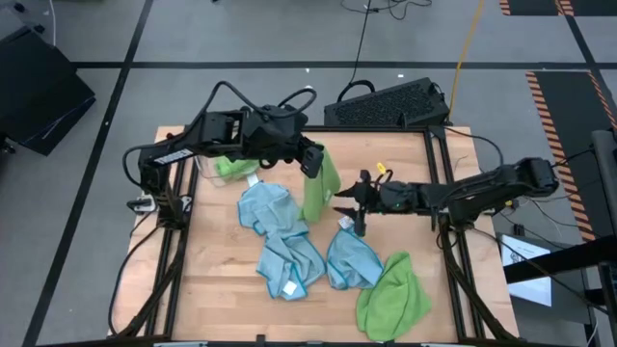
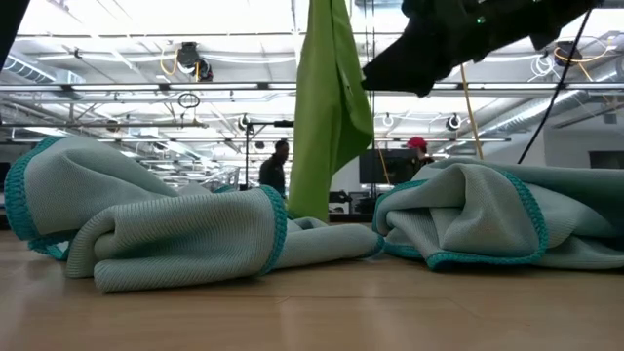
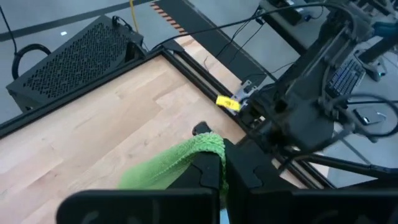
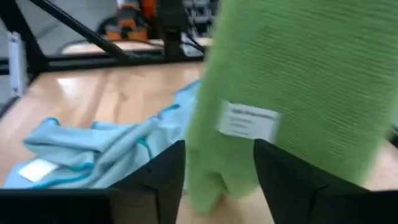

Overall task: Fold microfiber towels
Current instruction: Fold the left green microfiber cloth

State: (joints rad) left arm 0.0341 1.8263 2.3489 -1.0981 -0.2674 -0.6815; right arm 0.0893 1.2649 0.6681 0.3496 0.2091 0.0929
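A lime green towel (image 1: 321,188) hangs from my left gripper (image 1: 313,159), which is shut on its top. Its lower end (image 2: 307,210) drops behind the light blue towels (image 2: 185,234). My right gripper (image 4: 217,180) is open just to the right of the hanging towel. Its fingers point at the towel's lower part, below the white tag (image 4: 247,121), and I cannot tell whether they touch it. Three blue towels (image 1: 270,207) (image 1: 289,265) (image 1: 352,260) lie crumpled mid-table. Another green towel (image 1: 393,299) lies at the near right. My left gripper pinches the green towel's top edge (image 3: 205,146) between its two shut fingers (image 3: 210,177), slanting down from the table's left. The cloth is bunched there; one layer or several, I cannot tell. The towel hangs long and slack below the fingers.
A clear bin (image 1: 217,166) with a green cloth in it stands at the far left of the table. A black perforated box (image 1: 390,104) sits beyond the far edge. People stand in the room behind the table (image 2: 278,161). Bare wood (image 1: 222,289) shows at the near left.
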